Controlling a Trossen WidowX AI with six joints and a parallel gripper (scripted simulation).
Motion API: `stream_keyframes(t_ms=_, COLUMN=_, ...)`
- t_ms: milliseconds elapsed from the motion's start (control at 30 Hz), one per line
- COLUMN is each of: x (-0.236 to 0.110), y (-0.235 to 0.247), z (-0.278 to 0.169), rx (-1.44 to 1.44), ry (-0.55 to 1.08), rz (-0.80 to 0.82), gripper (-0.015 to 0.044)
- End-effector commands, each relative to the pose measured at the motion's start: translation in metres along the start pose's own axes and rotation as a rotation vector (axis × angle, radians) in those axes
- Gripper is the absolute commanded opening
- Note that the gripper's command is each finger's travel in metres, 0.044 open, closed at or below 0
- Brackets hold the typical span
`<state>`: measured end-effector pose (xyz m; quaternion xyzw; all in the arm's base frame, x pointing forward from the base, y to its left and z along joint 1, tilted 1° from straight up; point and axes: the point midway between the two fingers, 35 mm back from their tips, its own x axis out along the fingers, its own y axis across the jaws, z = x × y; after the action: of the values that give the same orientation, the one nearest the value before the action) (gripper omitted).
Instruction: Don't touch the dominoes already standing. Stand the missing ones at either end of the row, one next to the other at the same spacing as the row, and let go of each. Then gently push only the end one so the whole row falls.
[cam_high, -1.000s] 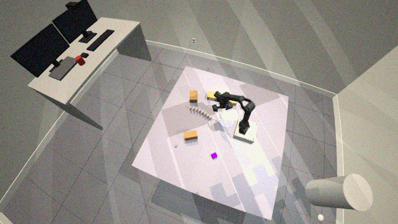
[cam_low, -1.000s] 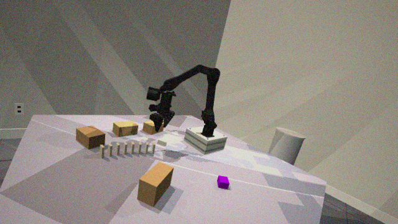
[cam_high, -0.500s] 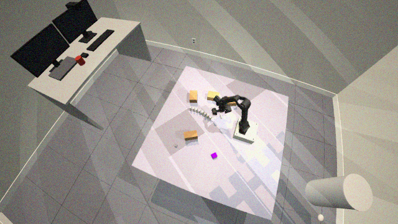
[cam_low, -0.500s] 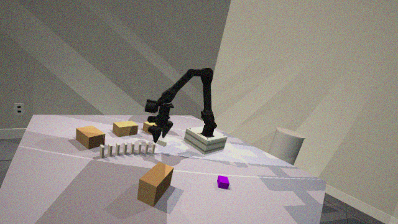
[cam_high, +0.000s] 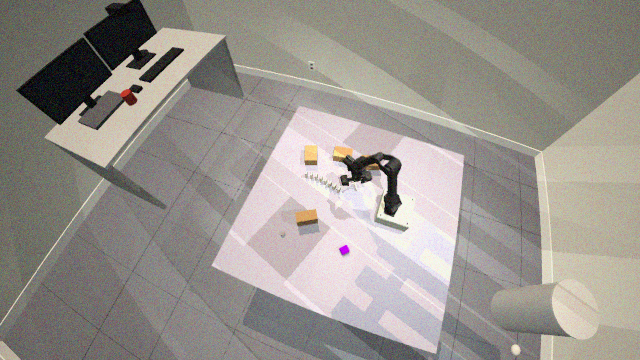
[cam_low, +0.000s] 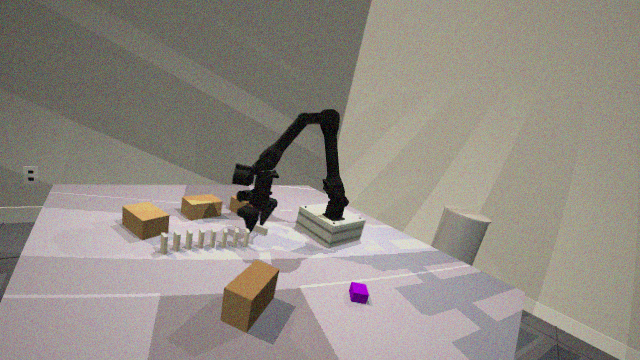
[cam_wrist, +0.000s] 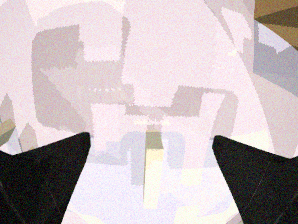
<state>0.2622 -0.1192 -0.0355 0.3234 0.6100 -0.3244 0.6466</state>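
The gripper (cam_low: 256, 220) is wide open above a lying domino (cam_low: 260, 230), just right of the standing row (cam_low: 205, 239). The domino seems light, stiff and thin; grip its long flat sides.

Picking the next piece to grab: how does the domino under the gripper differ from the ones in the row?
The loose domino lies flat on the table; the row dominoes stand upright. It sits apart, just past the row's end nearest the arm's base, while those stand evenly spaced in line. The open gripper hovers over it, and none hovers over them. All share the same pale cream colour and slim block shape.
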Motion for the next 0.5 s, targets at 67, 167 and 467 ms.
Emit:
stream_keyframes(t_ms=67, x=0.0012, y=0.0002, z=-0.001, rx=0.004, ry=0.004, rz=0.004, gripper=0.0309)
stream_keyframes(t_ms=167, x=0.0012, y=0.0002, z=-0.001, rx=0.004, ry=0.004, rz=0.004, gripper=0.023)
stream_keyframes(t_ms=467, x=0.0012, y=0.0002, z=-0.001, rx=0.004, ry=0.004, rz=0.004, gripper=0.0027)
